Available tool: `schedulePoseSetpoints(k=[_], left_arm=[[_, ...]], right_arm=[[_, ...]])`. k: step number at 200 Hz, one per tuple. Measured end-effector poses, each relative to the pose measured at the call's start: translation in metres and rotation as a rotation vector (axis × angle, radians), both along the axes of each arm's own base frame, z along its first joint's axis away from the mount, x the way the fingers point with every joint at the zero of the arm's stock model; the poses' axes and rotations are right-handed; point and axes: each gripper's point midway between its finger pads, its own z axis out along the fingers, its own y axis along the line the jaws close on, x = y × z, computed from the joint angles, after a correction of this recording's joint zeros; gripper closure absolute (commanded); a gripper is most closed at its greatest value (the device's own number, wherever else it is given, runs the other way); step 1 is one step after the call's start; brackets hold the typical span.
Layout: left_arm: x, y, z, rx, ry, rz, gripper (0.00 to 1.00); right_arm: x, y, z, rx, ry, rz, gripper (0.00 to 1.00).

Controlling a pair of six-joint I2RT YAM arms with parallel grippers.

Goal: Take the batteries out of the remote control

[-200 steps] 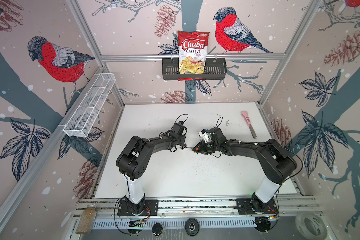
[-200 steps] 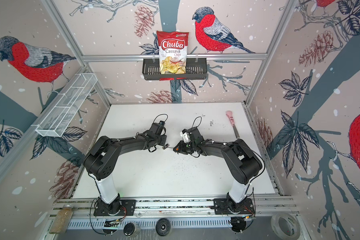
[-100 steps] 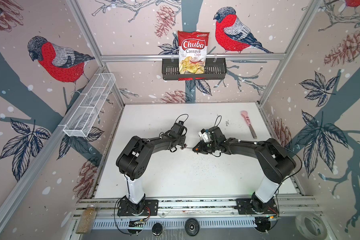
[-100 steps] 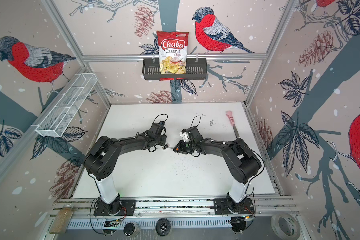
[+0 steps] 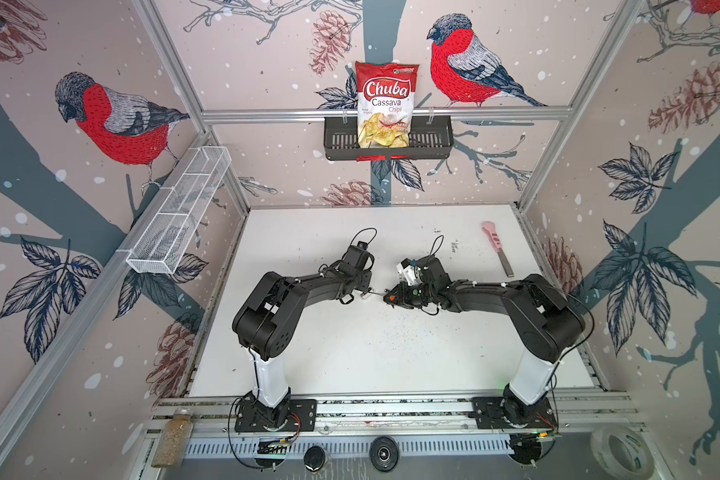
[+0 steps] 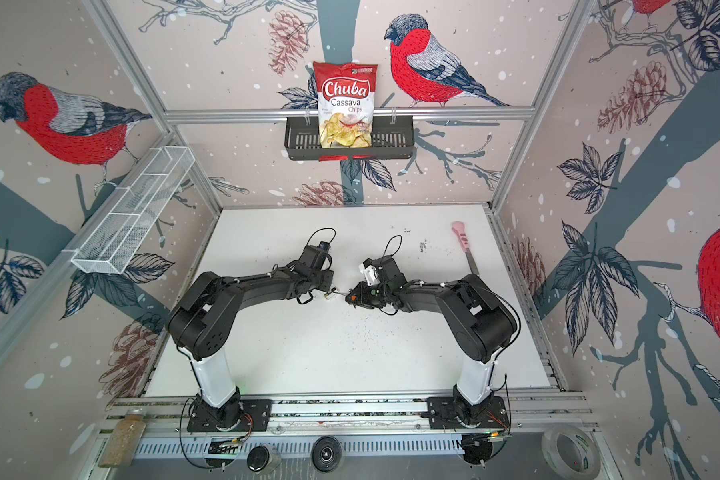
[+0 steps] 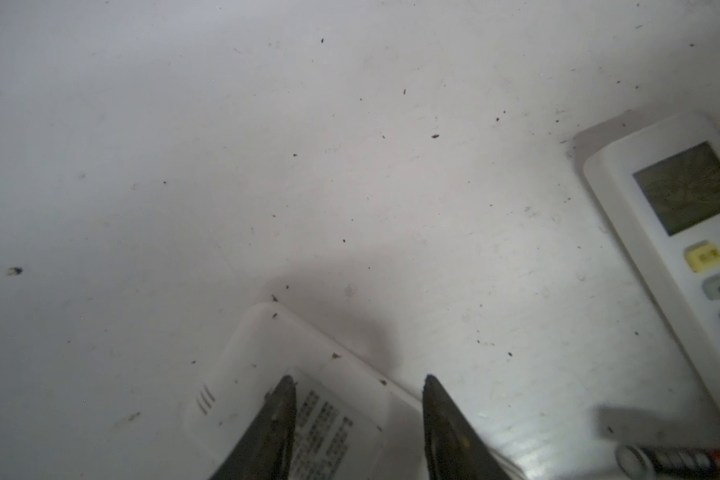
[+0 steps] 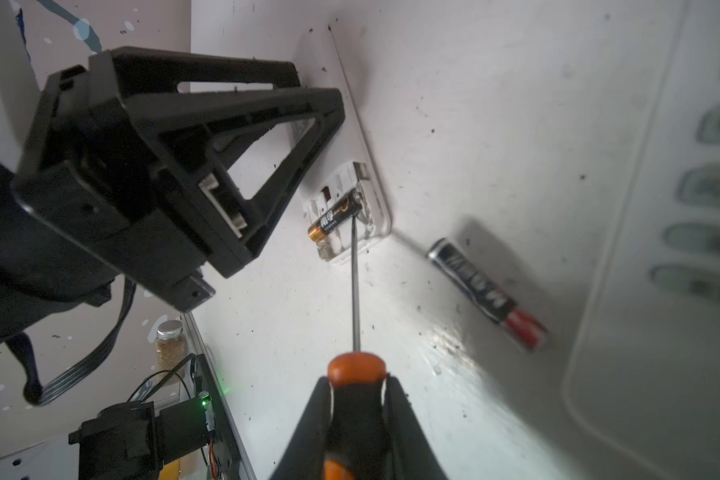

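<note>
A white remote control [image 7: 246, 374] lies back up on the table, with my left gripper [image 7: 358, 380] shut across its body. Its battery compartment is open at the end. One black battery [image 8: 335, 216] with a gold end sits tilted in that compartment. My right gripper [image 8: 358, 380] is shut on an orange-and-black screwdriver [image 8: 356, 370], and the shaft tip touches that battery. A second battery [image 8: 485, 291], black with a red end, lies loose on the table. In both top views the two grippers meet at mid-table, left [image 5: 360, 291] and right [image 5: 391, 297].
A second white remote [image 7: 682, 232] with a display lies face up beside the loose battery [image 7: 666, 459]. A pink-handled tool [image 5: 497, 245] lies at the back right. A chips bag [image 5: 385, 104] stands in a black wall basket, and a white mesh basket [image 5: 179, 216] hangs on the left wall.
</note>
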Motion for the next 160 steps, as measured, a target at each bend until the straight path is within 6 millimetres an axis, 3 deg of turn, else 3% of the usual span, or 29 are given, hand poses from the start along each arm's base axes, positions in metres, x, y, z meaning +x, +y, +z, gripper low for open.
schedulePoseSetpoints(k=[74, 160], left_arm=[[0.0006, -0.0005, -0.0003, -0.002, -0.002, 0.0, 0.52], [0.0006, -0.0004, -0.0003, -0.002, -0.003, 0.0, 0.52]], right_arm=[[-0.0002, -0.0096, -0.0002, 0.052, -0.011, -0.039, 0.99], [-0.0002, -0.0032, -0.0024, 0.115, -0.007, -0.034, 0.99]])
